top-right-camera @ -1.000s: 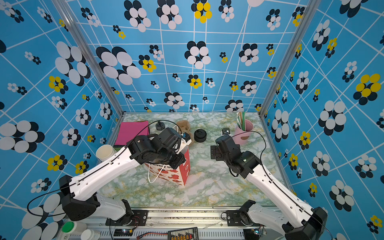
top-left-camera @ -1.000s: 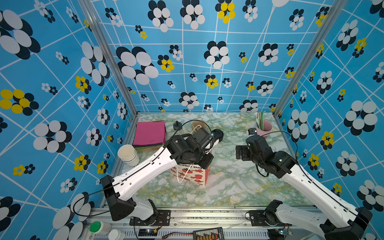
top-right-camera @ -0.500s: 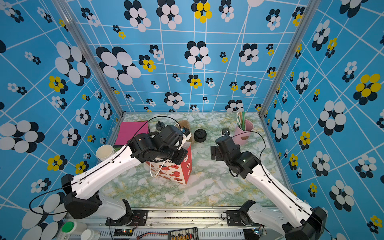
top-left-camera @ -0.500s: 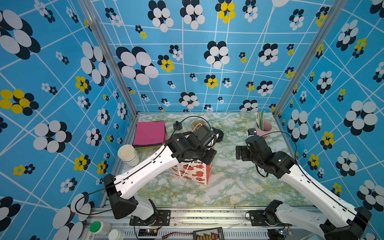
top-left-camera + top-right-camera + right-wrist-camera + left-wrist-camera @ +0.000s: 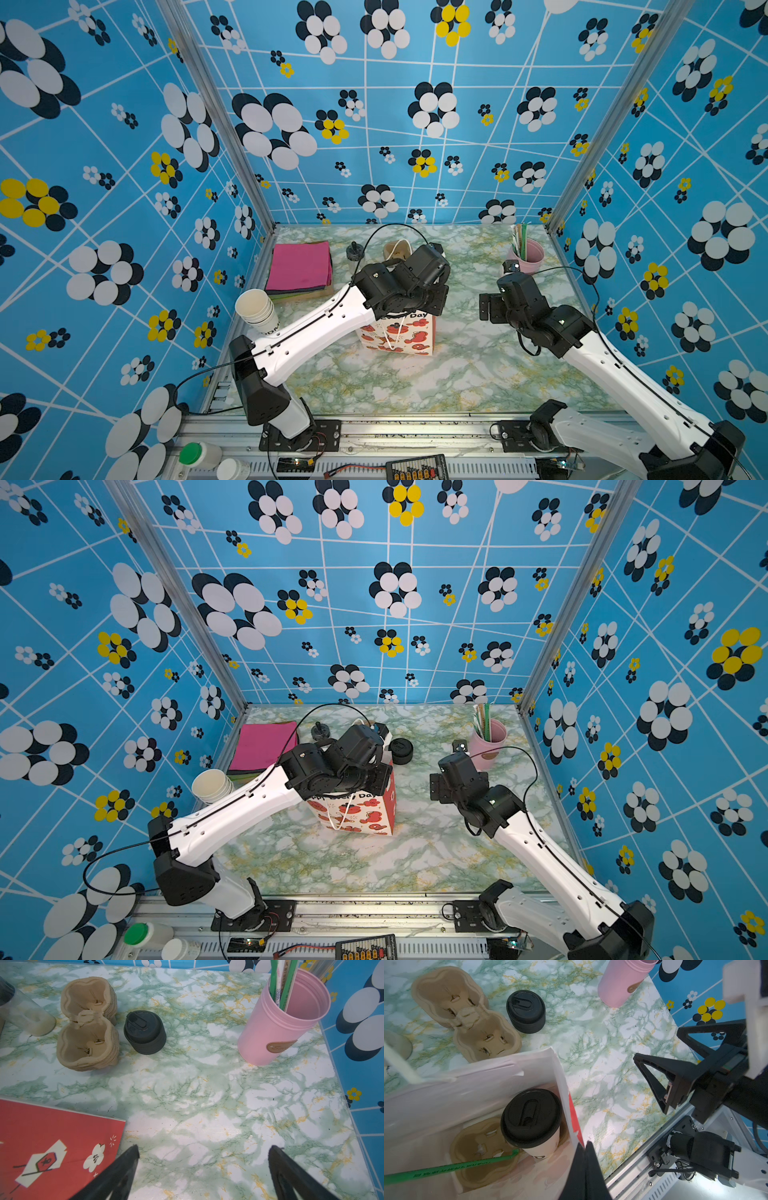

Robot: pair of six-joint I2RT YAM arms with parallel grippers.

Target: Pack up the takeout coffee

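Note:
The takeout coffee [image 5: 530,1118], a white cup with a black sip lid, stands in a brown cardboard carrier [image 5: 475,1157] inside the open paper bag [image 5: 500,1076]. A green wrapped straw [image 5: 456,1167] lies across the carrier. My left gripper [image 5: 586,1145] is shut on the bag's rim at its red side wall, just beside the cup. In both top views the left arm covers the bag's [image 5: 399,338] [image 5: 359,814] mouth and hides the coffee. My right gripper [image 5: 202,1155] hangs open over bare table to the right of the bag, holding nothing.
Behind the bag sit a stack of cardboard carriers [image 5: 87,1024] and a squat stack of black lids [image 5: 145,1032]. A pink tumbler of straws [image 5: 280,1022] stands at the back right. Stacked white cups [image 5: 255,309] and pink napkins [image 5: 299,264] are at the left.
The left gripper's jaws have closed on the bag's rim, and its wrist has shifted slightly over the bag. The right arm has moved slightly to the right.

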